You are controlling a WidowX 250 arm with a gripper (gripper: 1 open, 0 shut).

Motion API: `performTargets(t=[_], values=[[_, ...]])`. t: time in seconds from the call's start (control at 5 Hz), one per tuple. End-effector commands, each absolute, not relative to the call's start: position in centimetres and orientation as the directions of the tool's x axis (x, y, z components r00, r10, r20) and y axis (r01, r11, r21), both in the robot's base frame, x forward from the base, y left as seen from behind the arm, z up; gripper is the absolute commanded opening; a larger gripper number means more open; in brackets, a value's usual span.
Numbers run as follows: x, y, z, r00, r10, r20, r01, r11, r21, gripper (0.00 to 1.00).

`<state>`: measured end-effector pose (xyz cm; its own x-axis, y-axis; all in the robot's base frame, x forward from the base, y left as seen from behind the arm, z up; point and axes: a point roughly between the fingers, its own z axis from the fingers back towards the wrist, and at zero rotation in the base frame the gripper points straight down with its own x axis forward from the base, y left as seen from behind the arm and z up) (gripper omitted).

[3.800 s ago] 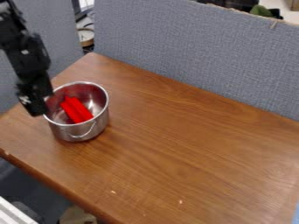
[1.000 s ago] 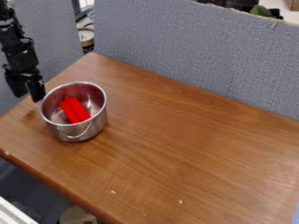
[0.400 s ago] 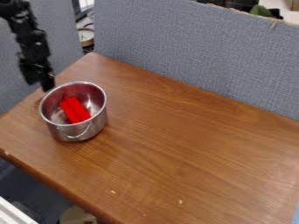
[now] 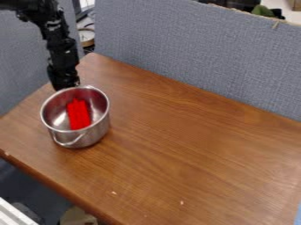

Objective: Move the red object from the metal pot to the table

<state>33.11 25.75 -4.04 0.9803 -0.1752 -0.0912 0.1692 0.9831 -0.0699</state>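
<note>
The metal pot [image 4: 94, 126] stands on the left part of the table [image 4: 188, 149], its thin wire handle lying over the near rim. Inside it lies the red object [image 4: 77, 112], a short bright red block pointing roughly away from the camera. My gripper [image 4: 62, 83] hangs pointing down from the dark arm at the top left, its tips just over the pot's far left rim. It is open with nothing between its fingers and stands above and behind the red block, not touching it.
A grey fabric partition [image 4: 200, 53] runs along the table's far edge. The table's left corner and front edge lie close to the pot. Bare wood stretches to the right of the pot.
My gripper has swung from the left side of the pot to the right, now over the pot's far rim. The pot has shifted and turned slightly.
</note>
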Motion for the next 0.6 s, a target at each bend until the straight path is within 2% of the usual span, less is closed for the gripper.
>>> performTargets(t=[0.0,0.2,0.4], values=[[33.0,24.3,-2.9,0.997,-0.031,-0.071,0.030,0.999,-0.019,1.00],[35.6,24.7,-3.8,0.980,-0.185,-0.071,0.184,0.983,-0.018,1.00],[35.3,22.0,-3.7,0.958,-0.280,-0.061,0.280,0.960,-0.001,1.00]])
